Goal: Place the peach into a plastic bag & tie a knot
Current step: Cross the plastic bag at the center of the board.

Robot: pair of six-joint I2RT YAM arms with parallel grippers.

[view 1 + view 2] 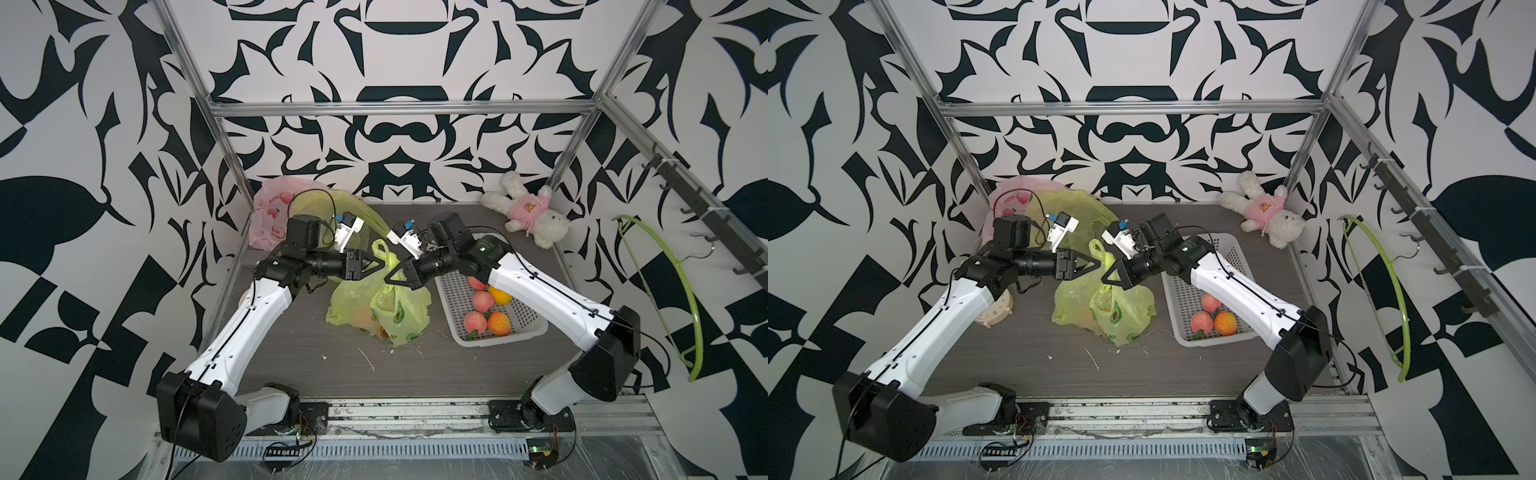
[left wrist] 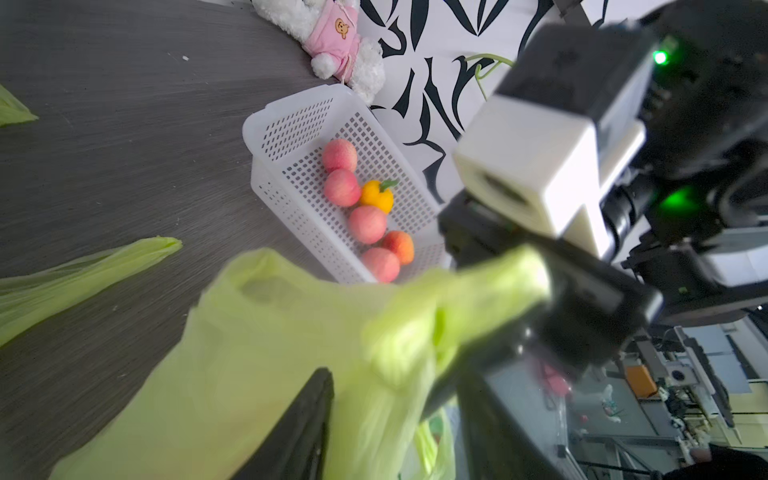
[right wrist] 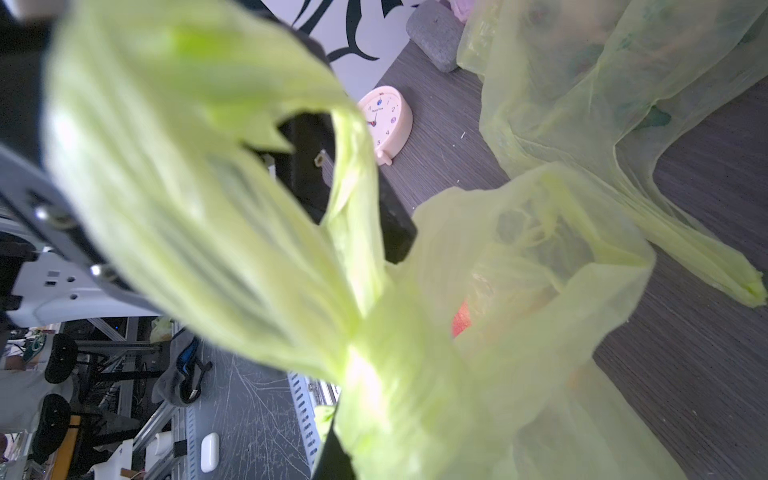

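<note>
Right wrist view is filling with green plastic: our right gripper (image 1: 390, 279) is clamping the plastic bag (image 1: 399, 307) by its twisted handle, mid-frame, with the peach (image 3: 460, 322) glowing orange inside. Our left gripper (image 1: 381, 263) is sitting loosened, jaws apart around plastic. We're worrying that the thin handle slips out before any knot forms. The grey wood-grain table (image 1: 415, 374) is carrying white crumbs, and patterned walls (image 1: 395, 124) are boxing us in.

Left arm (image 1: 249, 316): white-and-black, reaching inward.
Left gripper (image 1: 374, 264): black, jaws parted.
Right arm (image 1: 552, 299): white-and-black, reaching inward.
Right gripper (image 1: 392, 277): black, jaws closed, facing its counterpart.
</note>
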